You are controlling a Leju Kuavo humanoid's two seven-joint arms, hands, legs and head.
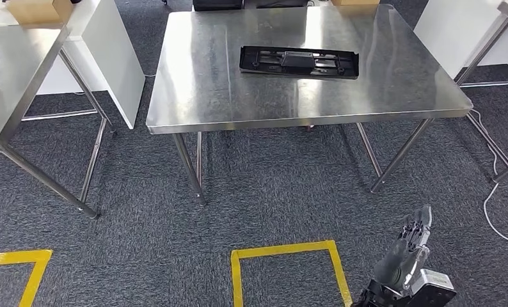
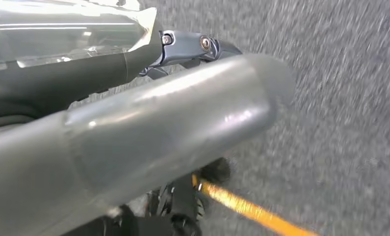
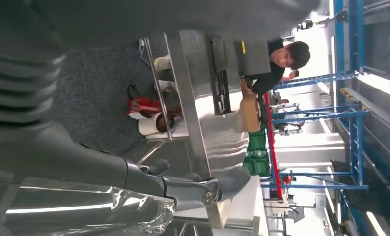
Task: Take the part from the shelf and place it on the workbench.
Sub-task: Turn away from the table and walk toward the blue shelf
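Placement looks finished to you: the part (image 1: 299, 62) lies flat on the workbench (image 1: 206, 96), near its middle. Your left hand (image 2: 134, 142) hangs over carpet, its grasp impossible to tell. Your right hand (image 1: 410, 251), fingers straight and empty, hangs low, well apart from the part; next, simply stand clear.

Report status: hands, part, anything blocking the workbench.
Right hand low by the floor, holding nothing, fingers apart. Left hand hanging, grip unclear. Black part lying flat on the workbench. Nothing else on its top.
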